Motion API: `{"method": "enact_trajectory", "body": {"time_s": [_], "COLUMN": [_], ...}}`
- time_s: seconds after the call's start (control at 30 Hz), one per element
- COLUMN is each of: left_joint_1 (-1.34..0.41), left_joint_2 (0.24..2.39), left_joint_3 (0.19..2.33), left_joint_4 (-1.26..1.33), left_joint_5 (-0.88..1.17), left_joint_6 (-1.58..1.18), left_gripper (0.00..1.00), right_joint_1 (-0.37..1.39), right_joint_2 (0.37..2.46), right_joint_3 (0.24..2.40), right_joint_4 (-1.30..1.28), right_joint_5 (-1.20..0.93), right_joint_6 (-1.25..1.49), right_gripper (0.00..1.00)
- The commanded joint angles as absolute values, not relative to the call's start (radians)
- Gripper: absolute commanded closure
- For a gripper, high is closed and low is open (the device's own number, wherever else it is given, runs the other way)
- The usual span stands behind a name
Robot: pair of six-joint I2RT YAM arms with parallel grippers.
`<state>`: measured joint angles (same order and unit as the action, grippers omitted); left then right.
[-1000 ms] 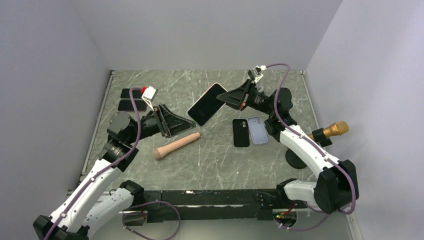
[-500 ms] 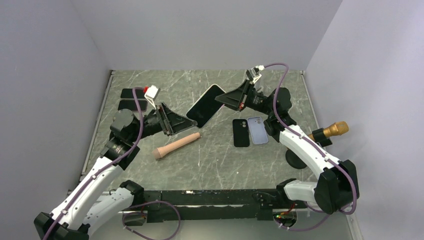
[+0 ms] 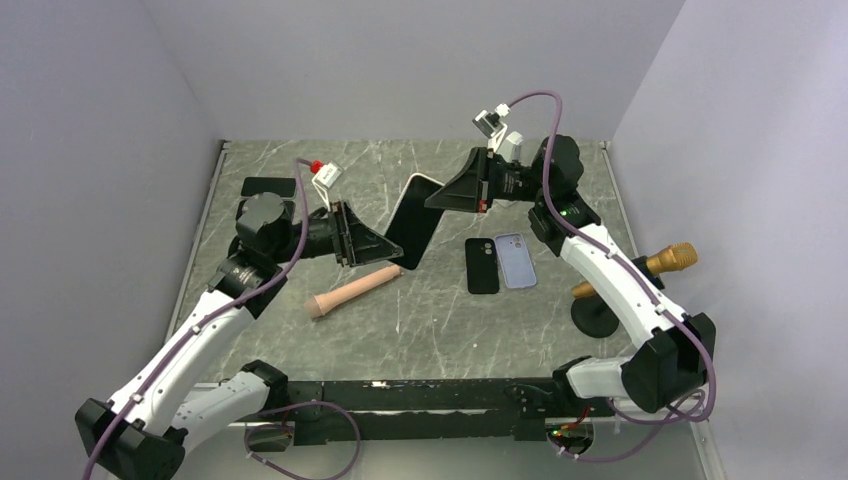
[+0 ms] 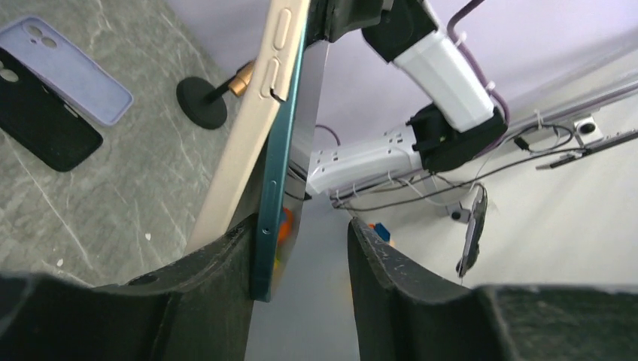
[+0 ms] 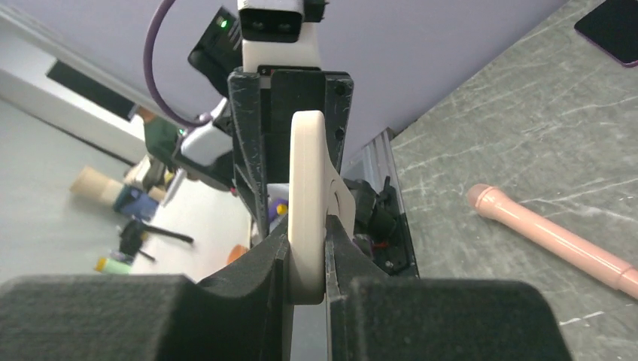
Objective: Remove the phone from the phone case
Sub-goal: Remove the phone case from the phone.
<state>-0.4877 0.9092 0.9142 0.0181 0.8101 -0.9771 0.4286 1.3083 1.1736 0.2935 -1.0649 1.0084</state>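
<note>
Where the two arms meet over the middle of the bench point(image 3: 420, 340), toward its far edge, the teal-edged phone point(image 4: 277, 173) stands steeply tilted with its dark screen facing up and toward the near side. Its teal edge lies along the cream-coloured rubber phone case point(image 5: 307, 188), and the two touch down their length. Whether the phone sits fully in the case cannot be told.

The right gripper point(image 5: 307, 237) is clamped on the upper end of the case, with one finger pressed to each broad face. The left gripper point(image 4: 301, 229) straddles the lower end with its fingers apart. The phone rests against one finger point(image 4: 226, 293), with a clear gap to the other.

Just below the phone's lower end, a pale pink plastic rod point(image 3: 355, 290) lies on the bench, angled toward the near left. Toward the right edge, an empty black phone case point(image 3: 482, 265) and an empty lavender phone case point(image 3: 515, 260) lie flat side by side, touching. Nearer the right edge, a gold microphone point(image 3: 665, 260) leans on a round black stand point(image 3: 595, 320). A dark flat phone point(image 3: 268, 187) lies near the far left corner.
</note>
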Motion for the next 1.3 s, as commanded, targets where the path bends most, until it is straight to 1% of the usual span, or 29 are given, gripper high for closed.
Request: {"method": "enact_trajectory", "body": {"time_s": [0.0,0.1,0.27,0.33,0.4,0.47,0.53,0.6,0.63,0.7,0.83,0.9,0.93,1.0,1.13,1.2,1.27], "left_joint_1": [-0.486,-0.485,-0.486,-0.487,-0.488,-0.487,-0.487,-0.487,-0.487,-0.487,-0.487,-0.488,-0.487,-0.487,-0.487,-0.487,-0.487], "left_joint_2": [0.930,0.928,0.936,0.946,0.955,0.952,0.929,0.893,0.873,0.836,0.781,0.761,0.750,0.728,0.669,0.644,0.624], "left_joint_3": [0.930,0.912,0.876,0.866,0.864,0.857,0.844,0.821,0.808,0.783,0.767,0.768,0.771,0.771,0.746,0.718,0.699], "left_joint_4": [0.043,0.069,0.147,0.176,0.185,0.208,0.228,0.252,0.264,0.276,0.258,0.243,0.232,0.211,0.195,0.234,0.278], "left_joint_5": [0.922,0.919,0.927,0.936,0.937,0.927,0.889,0.825,0.792,0.715,0.629,0.593,0.570,0.519,0.391,0.352,0.331], "left_joint_6": [-0.912,-0.926,-0.976,-0.998,-1.001,-1.003,-1.002,-1.003,-1.004,-1.006,-1.007,-1.026,-1.033,-1.056,-1.151,-1.211,-1.258], "left_gripper": [0.52,0.56,0.63,0.68,0.74,0.82,0.91,0.96,0.99,1.00,1.00,1.00,1.00,1.00,1.00,1.00,1.00], "right_joint_1": [0.438,0.438,0.444,0.448,0.457,0.461,0.462,0.462,0.461,0.462,0.461,0.459,0.460,0.460,0.460,0.462,0.463], "right_joint_2": [1.333,1.356,1.377,1.382,1.384,1.385,1.383,1.382,1.379,1.369,1.334,1.316,1.306,1.284,1.263,1.261,1.270], "right_joint_3": [1.232,1.242,1.283,1.297,1.312,1.329,1.331,1.331,1.326,1.306,1.244,1.222,1.205,1.154,1.053,0.995,0.943], "right_joint_4": [0.241,0.282,0.253,0.235,0.203,0.156,0.126,0.099,0.093,0.125,0.227,0.248,0.263,0.323,0.427,0.533,0.663], "right_joint_5": [-1.204,-1.226,-1.231,-1.234,-1.234,-1.228,-1.215,-1.195,-1.184,-1.165,-1.130,-1.099,-1.081,-1.039,-0.961,-0.934,-0.936], "right_joint_6": [0.884,0.904,0.882,0.870,0.847,0.812,0.792,0.787,0.793,0.826,0.915,0.934,0.946,0.985,1.079,1.162,1.243], "right_gripper": [1.00,1.00,1.00,1.00,1.00,1.00,1.00,1.00,0.94,0.83,0.45,0.30,0.26,0.22,0.21,0.26,0.35]}}
